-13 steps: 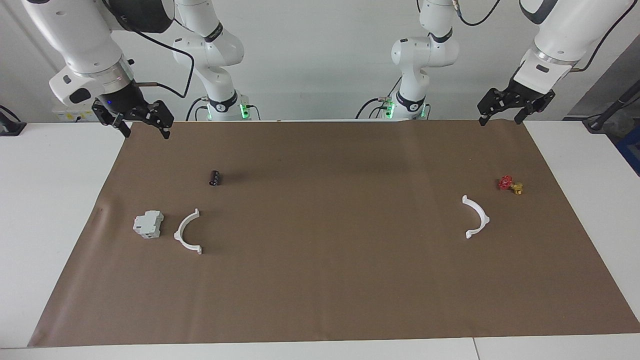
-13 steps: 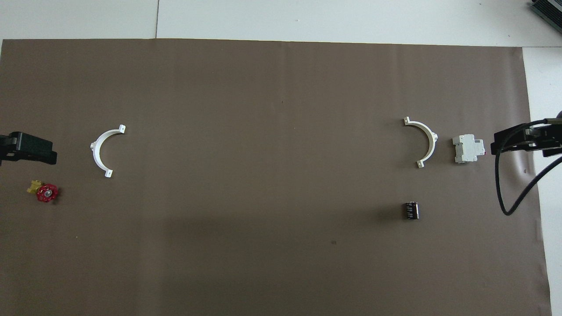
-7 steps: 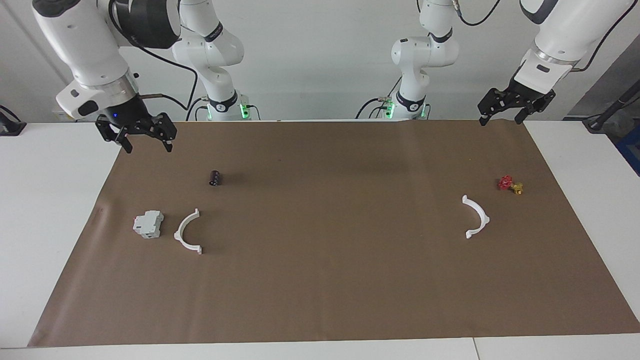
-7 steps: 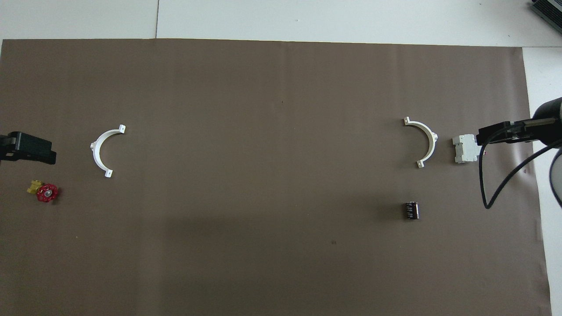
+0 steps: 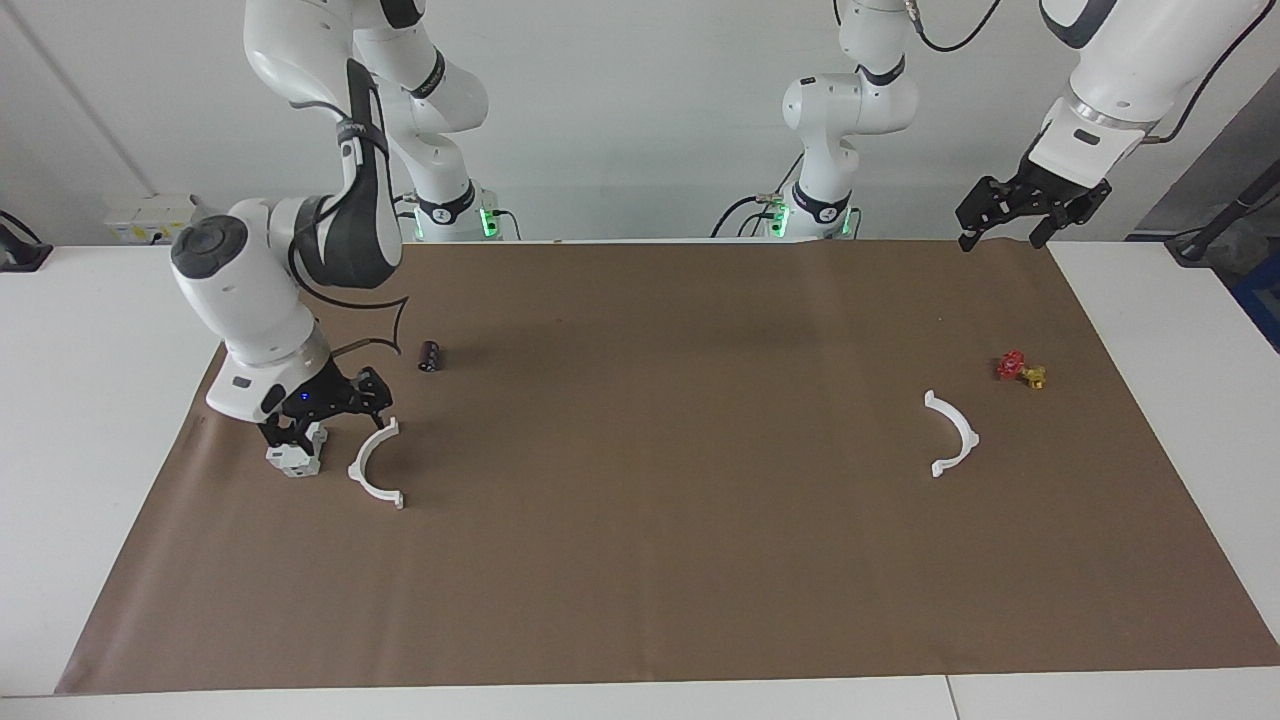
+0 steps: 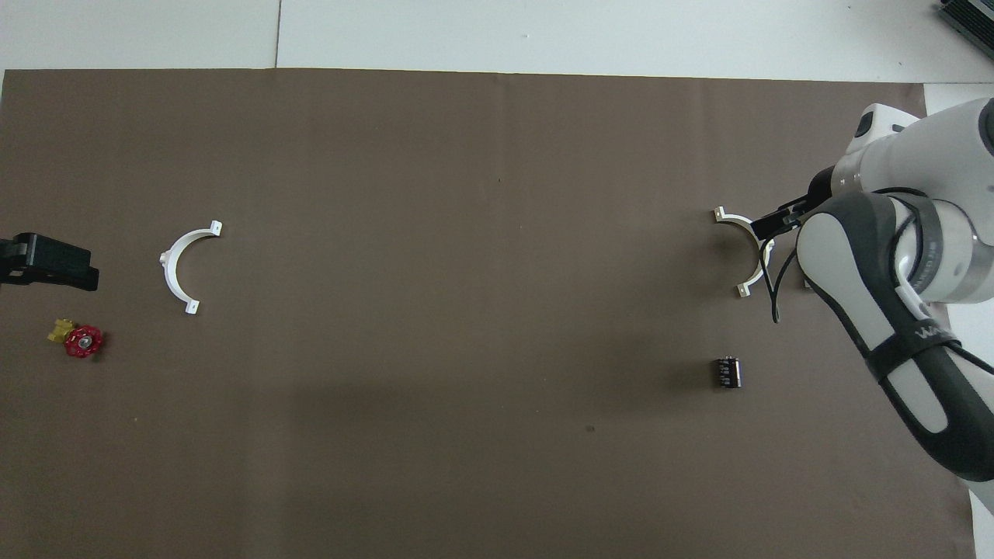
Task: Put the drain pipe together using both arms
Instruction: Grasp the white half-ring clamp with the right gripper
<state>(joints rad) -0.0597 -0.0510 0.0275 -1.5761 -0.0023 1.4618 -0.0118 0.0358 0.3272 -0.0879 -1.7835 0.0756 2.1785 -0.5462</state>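
Note:
The drain pipe lies as two separate white half-rings on the brown mat. One half-ring (image 5: 375,470) (image 6: 730,220) is at the right arm's end, the other (image 5: 955,435) (image 6: 180,268) at the left arm's end. My right gripper (image 5: 330,420) is open and low over the mat, above the gap between the first half-ring and the grey-white block (image 5: 296,455); it touches neither that I can see. In the overhead view one of its fingers (image 6: 767,227) overlaps that half-ring. My left gripper (image 5: 1030,212) (image 6: 46,262) is open and waits, raised over the mat's corner.
A small dark cylinder (image 5: 430,355) (image 6: 727,372) lies nearer to the robots than the right arm's half-ring. A red and yellow valve (image 5: 1020,369) (image 6: 78,339) lies near the left arm's half-ring. In the overhead view the right arm covers most of the block.
The right arm has swung down from the mat's corner to just above the block and the nearby half-ring. The left arm and all the objects have stayed put.

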